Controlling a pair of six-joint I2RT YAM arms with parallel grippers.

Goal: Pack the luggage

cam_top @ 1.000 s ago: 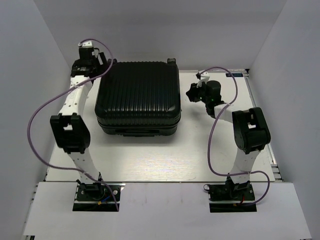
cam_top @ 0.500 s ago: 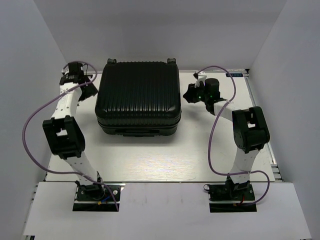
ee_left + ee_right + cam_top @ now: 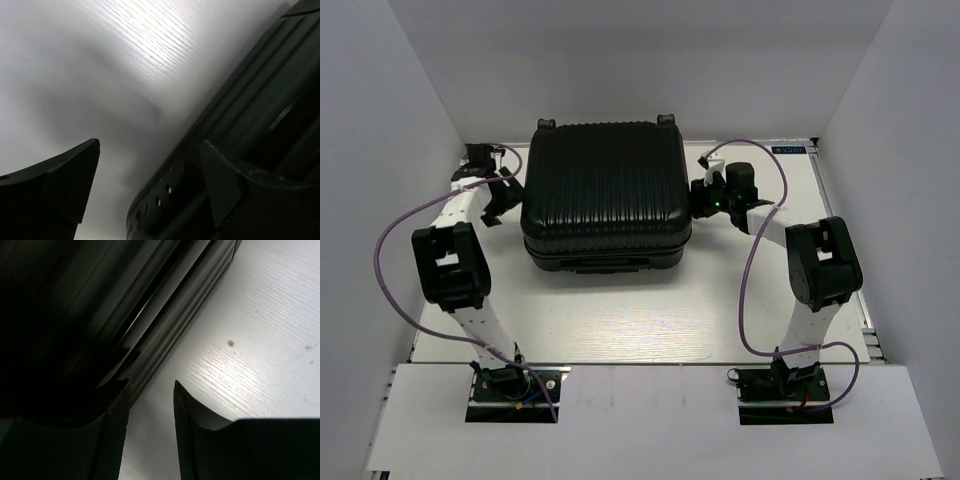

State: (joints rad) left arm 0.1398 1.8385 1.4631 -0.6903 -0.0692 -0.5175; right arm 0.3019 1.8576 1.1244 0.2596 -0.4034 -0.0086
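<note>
Black ribbed hard-shell suitcase (image 3: 605,190), closed: flanked by left gripper (image 3: 150,144), wide open and empty, and right gripper (image 3: 151,384), part open and empty, each just beside one flank.

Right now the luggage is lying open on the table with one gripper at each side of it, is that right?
Not quite: the luggage is closed, not open. The top external view shows its ribbed shell facing up, lid shut. The rest stands: it lies on the table with the left gripper at its left side and the right gripper at its right.
</note>
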